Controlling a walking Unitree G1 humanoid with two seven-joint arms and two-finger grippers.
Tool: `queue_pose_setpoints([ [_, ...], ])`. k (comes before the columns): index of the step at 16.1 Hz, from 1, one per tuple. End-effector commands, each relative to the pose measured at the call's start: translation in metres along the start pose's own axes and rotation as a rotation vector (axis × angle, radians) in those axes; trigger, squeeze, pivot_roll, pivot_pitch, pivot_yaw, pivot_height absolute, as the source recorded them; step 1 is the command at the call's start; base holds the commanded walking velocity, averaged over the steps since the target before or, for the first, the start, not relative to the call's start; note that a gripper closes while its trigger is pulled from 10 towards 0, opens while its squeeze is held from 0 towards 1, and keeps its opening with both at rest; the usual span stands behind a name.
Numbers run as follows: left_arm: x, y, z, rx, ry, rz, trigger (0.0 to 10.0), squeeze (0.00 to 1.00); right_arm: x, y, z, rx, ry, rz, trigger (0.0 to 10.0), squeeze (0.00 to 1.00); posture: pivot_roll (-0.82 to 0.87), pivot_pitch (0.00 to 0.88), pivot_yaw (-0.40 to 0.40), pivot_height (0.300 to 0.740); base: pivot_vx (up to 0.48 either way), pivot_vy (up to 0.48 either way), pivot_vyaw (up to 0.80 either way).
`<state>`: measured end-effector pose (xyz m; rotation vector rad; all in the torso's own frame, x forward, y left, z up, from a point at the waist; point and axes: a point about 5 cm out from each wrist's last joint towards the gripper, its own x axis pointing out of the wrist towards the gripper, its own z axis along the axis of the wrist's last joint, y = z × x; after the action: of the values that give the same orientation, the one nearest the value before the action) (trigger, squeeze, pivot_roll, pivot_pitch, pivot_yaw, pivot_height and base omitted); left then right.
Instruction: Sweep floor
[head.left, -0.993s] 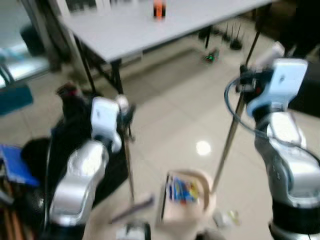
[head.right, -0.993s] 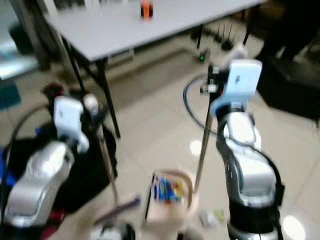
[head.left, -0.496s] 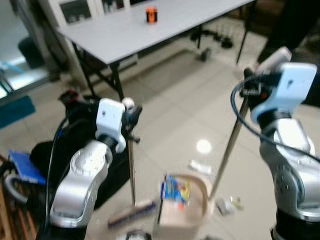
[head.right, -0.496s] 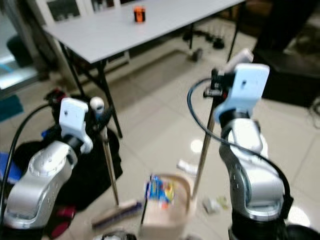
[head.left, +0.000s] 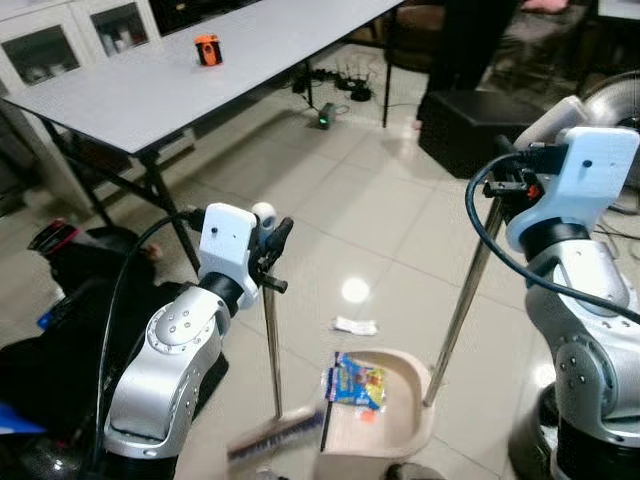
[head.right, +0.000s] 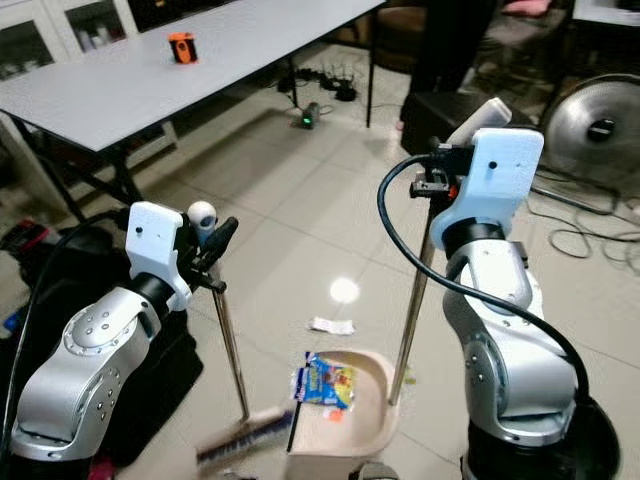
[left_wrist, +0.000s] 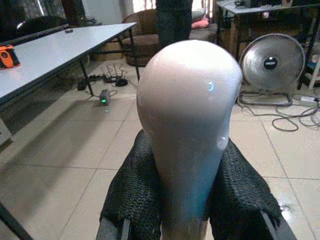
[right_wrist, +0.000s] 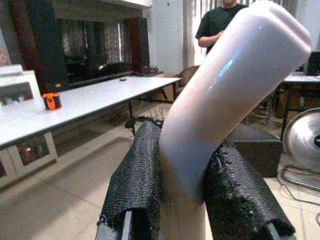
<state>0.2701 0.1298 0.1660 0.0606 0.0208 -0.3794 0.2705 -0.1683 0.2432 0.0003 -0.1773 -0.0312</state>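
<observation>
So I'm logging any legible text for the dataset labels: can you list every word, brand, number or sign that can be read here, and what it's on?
No text reads clearly in any view.
Colourful blue snack wrapper in the beige plastic dustpan: printing present, too blurred to read.
Small white scrap of litter on the tiled floor: no legible marks.
Small orange object on the long grey table: too small to tell.

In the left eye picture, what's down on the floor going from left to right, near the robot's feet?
Black bag → broom head → dustpan, with a colourful wrapper lying in it. The left gripper holds the broom's pole, the right gripper the dustpan's.
</observation>
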Motion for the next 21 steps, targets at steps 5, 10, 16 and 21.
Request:
queue_pose_setpoints([
  [5,-0.002,0.002,0.002,0.011,-0.004,0.017,10.0,0.00,0.002,0.003,0.011,-0.011,-0.022,0.027,10.0,0.00,-0.05,0.015,0.055,0.740,-0.146,0.000,0.00],
  [10,0.001,0.002,0.004,0.033,-0.025,0.003,10.0,0.00,0.006,-0.006,0.020,0.008,-0.036,-0.025,10.0,0.00,-0.06,0.004,0.061,0.740,0.000,0.000,0.00],
  [16,0.002,-0.001,0.002,0.036,-0.025,-0.002,10.0,0.00,0.008,-0.010,0.031,0.047,-0.060,-0.030,10.0,0.00,-0.08,0.009,0.049,0.740,0.000,0.000,-0.61],
  [21,-0.006,0.000,-0.002,0.046,-0.012,0.026,10.0,0.00,0.015,-0.026,0.040,0.052,-0.085,-0.056,10.0,0.00,-0.06,0.013,0.032,0.740,0.000,-0.342,0.00],
])
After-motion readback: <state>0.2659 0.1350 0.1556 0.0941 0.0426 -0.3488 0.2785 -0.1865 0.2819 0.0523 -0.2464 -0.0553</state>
